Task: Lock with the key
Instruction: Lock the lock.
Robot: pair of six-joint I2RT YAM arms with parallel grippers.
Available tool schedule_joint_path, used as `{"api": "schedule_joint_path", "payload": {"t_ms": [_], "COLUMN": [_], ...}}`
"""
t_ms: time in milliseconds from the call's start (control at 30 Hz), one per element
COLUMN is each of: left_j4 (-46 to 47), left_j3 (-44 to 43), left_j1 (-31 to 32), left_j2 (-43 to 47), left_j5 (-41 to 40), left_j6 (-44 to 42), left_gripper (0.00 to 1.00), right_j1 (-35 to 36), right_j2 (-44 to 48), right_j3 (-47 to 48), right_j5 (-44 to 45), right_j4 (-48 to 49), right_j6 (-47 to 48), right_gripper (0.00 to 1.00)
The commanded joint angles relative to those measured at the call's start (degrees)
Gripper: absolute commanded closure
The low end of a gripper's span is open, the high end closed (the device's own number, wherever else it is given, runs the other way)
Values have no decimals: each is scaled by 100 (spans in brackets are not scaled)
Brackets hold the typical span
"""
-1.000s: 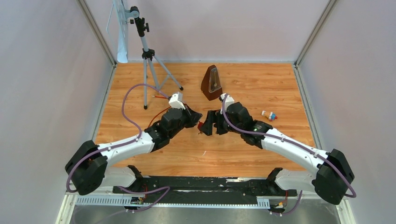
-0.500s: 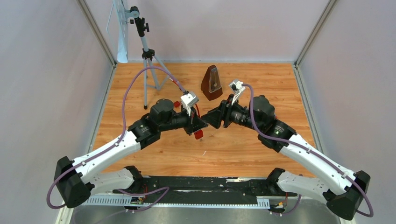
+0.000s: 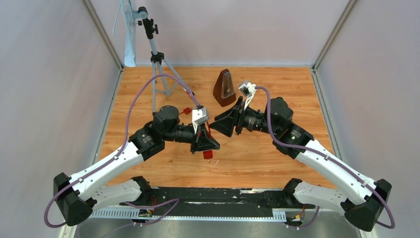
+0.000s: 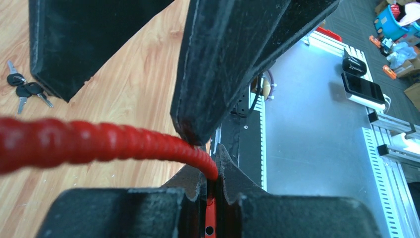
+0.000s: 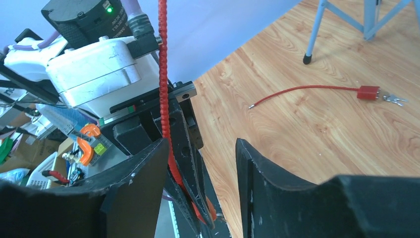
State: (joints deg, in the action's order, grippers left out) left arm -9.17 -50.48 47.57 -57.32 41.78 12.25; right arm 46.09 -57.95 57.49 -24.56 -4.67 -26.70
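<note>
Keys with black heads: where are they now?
Left wrist view, at the picture's left edge: the keys lie on the wooden table, between a black finger and the red cable.

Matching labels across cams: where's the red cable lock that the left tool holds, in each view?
Top external: red cable lock, its body just below frame centre.
Left wrist: cable runs from the left edge into the shut left tool, bottom centre.
Right wrist: cable hangs vertically from the top edge, left of centre.
Shared landmark: the wooden tabletop.
</note>
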Motion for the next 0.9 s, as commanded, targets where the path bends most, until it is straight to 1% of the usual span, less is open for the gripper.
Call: {"api": "schedule_joint_path", "payload": {"t_ms": [0,433,633,800,867], "left_j4": [124,148,204,222,228], "left_j3": [-322,-366,-362,-405,-414], "left_j1": [7,2,2,6,6], "left_j2": [40,66,94,90,105], "left_j5": [261,54,33,92,125], "left_j6": [-161,-23,59,169,184], "left_gripper": [100,100,100,100,100], "right_j1": [24,32,42,41,43], "right_j2": [-120,-30,-94,-297,-353], "right_j3": [260,164,122,201,250], "right_j5": [-536,-664,-765,-1033,-1039], "right_j4": [402,697,715,738,739], "right_j6": [68,-224,-269,-316,-354], "right_gripper": [49,54,58,65,73]}}
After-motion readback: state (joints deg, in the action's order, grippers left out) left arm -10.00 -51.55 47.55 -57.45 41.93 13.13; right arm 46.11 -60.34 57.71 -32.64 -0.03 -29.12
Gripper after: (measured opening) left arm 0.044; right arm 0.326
